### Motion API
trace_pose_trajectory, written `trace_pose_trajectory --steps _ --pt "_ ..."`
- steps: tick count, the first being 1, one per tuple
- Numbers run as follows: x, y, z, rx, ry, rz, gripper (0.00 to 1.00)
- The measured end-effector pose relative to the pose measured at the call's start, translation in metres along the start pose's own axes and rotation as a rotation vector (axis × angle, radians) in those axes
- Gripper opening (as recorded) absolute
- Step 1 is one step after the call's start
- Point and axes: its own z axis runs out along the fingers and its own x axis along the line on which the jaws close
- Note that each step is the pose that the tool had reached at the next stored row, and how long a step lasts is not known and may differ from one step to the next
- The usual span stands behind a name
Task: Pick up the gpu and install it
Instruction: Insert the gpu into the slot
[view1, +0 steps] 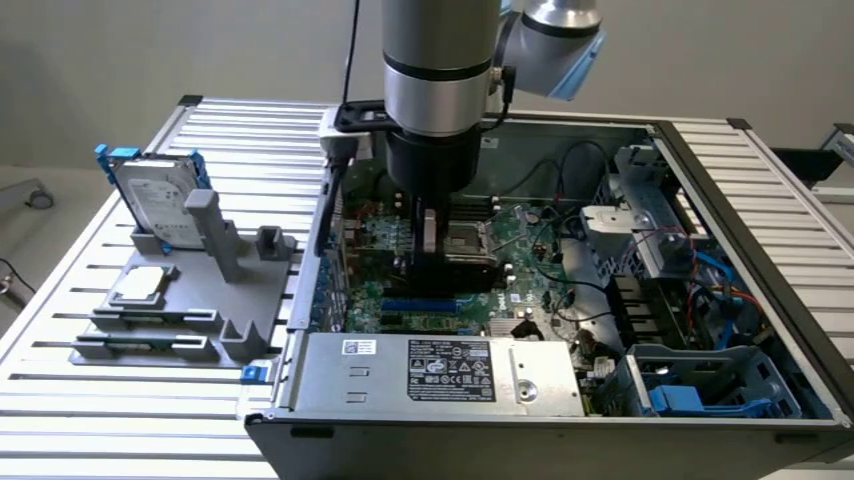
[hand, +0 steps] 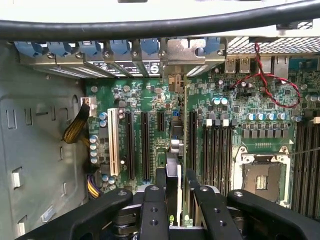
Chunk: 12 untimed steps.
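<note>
My gripper (view1: 434, 240) is reaching down into the open computer case (view1: 747, 230), over the motherboard (view1: 534, 250). It is shut on the gpu (view1: 461, 262), which stands on edge between the fingers. In the wrist view the gpu (hand: 173, 165) is seen edge-on, a thin green board with a dark shroud, running from my gripper (hand: 175, 182) toward the metal bracket (hand: 187, 52) at the case's rear wall. It sits in line with the long black expansion slots (hand: 145, 145). Whether its lower edge is seated in a slot is hidden.
A grey fixture (view1: 200, 320) on the exterior view's left carries a silver hard drive in a blue frame (view1: 154, 200) and a square CPU chip (view1: 144, 285). Inside the case are the power supply (view1: 441, 370), cables (view1: 694, 290) and an open CPU socket (hand: 262, 180).
</note>
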Motion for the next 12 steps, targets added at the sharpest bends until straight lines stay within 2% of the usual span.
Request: trace_pose_trajectory --steps 8,12 --pt "0.0 0.0005 0.0116 0.0001 -0.0007 0.009 0.26" --pt "0.0 0.0006 0.013 -0.0001 -0.0008 0.01 0.26"
